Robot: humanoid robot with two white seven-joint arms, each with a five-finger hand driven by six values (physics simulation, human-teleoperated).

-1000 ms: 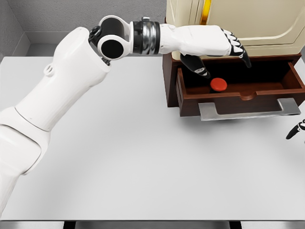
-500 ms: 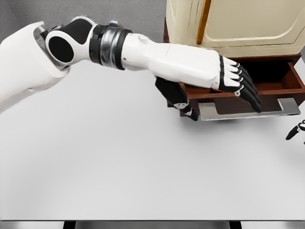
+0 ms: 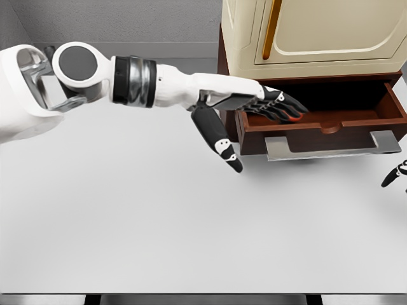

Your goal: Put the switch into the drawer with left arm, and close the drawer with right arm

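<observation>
One broad grey counter (image 3: 159,241) fills most of the frame, from the lower edge up to the grey wall at the top. In the upper right stands a cream cabinet (image 3: 318,32) with a gold vertical handle, resting on a dark brown wooden base. The base's drawer (image 3: 331,124) is pulled out toward the viewer, and a flat grey metal handle (image 3: 331,146) runs along its front. The left arm (image 3: 95,82) reaches in from the upper left edge and stretches rightward across the frame. The left hand (image 3: 245,101) lies at the drawer's left end, its fingers (image 3: 283,105) extended loosely over the drawer's front left corner and holding nothing, while the thumb points down and right over the counter. The red switch (image 3: 294,116) shows only as a thin red sliver inside the drawer, just behind the fingertips. At the right edge, low down, only the dark fingertips of the right hand (image 3: 397,173) appear; their spread cannot be told.
</observation>
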